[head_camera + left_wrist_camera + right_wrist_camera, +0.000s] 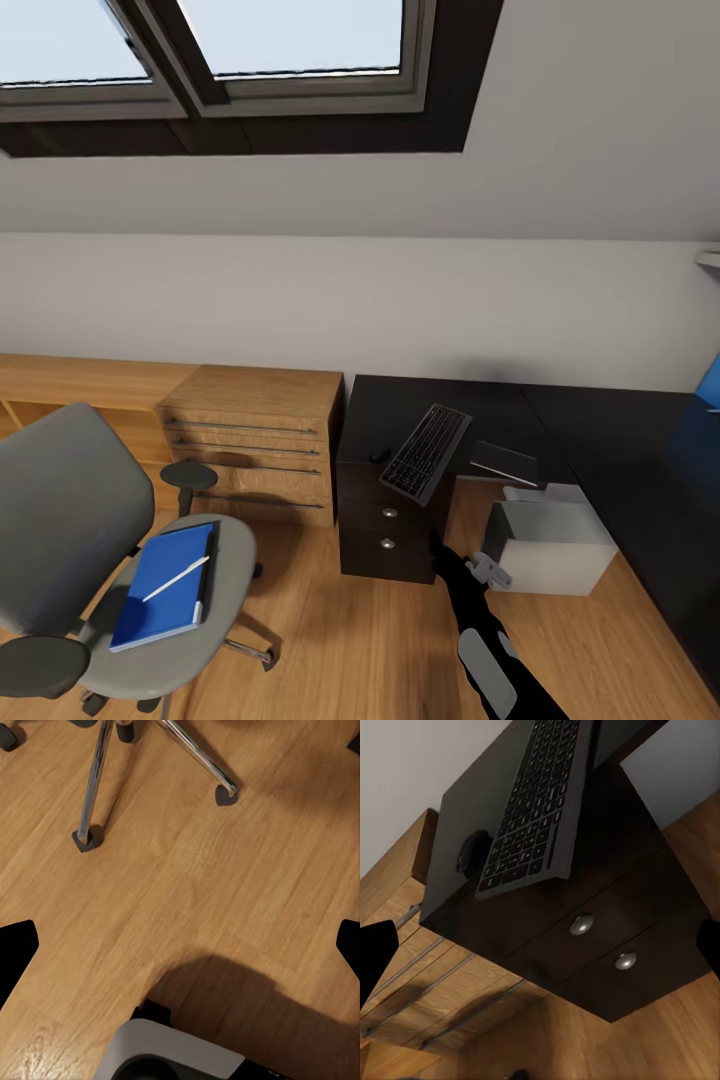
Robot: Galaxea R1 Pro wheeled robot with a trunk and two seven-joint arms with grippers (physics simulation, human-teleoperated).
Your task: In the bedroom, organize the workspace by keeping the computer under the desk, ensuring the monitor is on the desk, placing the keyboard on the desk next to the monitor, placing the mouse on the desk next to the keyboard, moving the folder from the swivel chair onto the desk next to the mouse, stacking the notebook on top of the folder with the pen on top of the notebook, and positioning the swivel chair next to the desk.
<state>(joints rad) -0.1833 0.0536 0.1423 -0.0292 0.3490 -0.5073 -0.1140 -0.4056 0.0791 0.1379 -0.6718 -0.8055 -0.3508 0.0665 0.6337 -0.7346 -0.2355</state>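
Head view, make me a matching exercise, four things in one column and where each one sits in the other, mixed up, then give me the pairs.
Things:
1. keyboard
2. folder
3. pen
4. computer

Places:
A. on the floor under the desk
B. lying on the blue folder
C. on the desk, one end sticking out past the front edge
D. on the seat of the swivel chair

Pairs: 1-C, 2-D, 3-B, 4-A
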